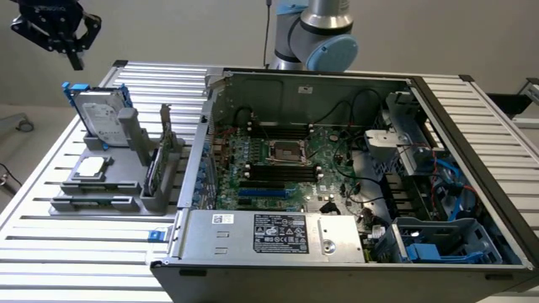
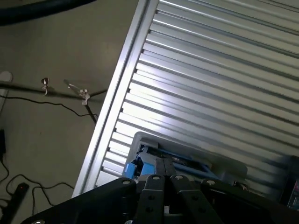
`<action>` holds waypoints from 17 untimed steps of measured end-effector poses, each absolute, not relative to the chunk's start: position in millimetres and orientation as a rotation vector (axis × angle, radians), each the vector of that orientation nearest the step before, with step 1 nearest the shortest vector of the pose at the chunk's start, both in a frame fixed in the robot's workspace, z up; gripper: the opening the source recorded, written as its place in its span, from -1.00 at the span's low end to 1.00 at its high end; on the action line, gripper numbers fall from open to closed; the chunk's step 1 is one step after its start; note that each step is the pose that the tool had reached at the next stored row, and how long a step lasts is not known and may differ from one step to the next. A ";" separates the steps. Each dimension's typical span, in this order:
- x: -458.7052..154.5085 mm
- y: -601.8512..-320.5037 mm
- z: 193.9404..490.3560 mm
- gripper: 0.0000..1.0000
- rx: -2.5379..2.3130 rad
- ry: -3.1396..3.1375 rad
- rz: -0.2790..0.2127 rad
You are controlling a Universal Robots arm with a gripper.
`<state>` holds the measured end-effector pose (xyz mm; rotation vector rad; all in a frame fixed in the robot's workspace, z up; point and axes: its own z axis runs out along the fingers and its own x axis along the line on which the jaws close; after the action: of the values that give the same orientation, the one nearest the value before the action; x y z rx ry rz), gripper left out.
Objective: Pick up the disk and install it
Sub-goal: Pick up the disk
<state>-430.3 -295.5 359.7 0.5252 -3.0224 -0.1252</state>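
On the exterior view's left side of the slatted aluminium surface (image 1: 67, 252), the disk (image 1: 103, 120) stands on edge in a grey plastic holder rack (image 1: 126, 183). It is a flat silver-grey metal hard drive with a white label, framed by a blue plastic carrier. This upright pose leaves its top edge exposed, which I judge suits a grasp from above.

The black end effector (image 1: 76, 60) hangs above the disk, slightly toward the exterior view's left and well apart from it. Its fingers (image 2: 159, 170) are pressed together with nothing between them. In the wrist view they point down toward the disk's top edge, so I judge that I am at the alignment stage.

The open grey metal computer case (image 1: 337, 189) lies just beside the rack with its interior exposed for access. Blue plastic caddies (image 1: 446, 243) occupy its near corner bay. The disk is not yet installed.
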 end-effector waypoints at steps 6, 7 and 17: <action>-430.3 -295.5 359.7 -0.79 0.689 -2.985 -0.119; -430.4 -295.5 359.8 -0.79 0.716 -2.978 -0.118; -430.3 -295.5 362.1 -0.79 0.984 -2.900 -0.104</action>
<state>-430.3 -295.5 362.1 0.9842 -2.9000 -0.1041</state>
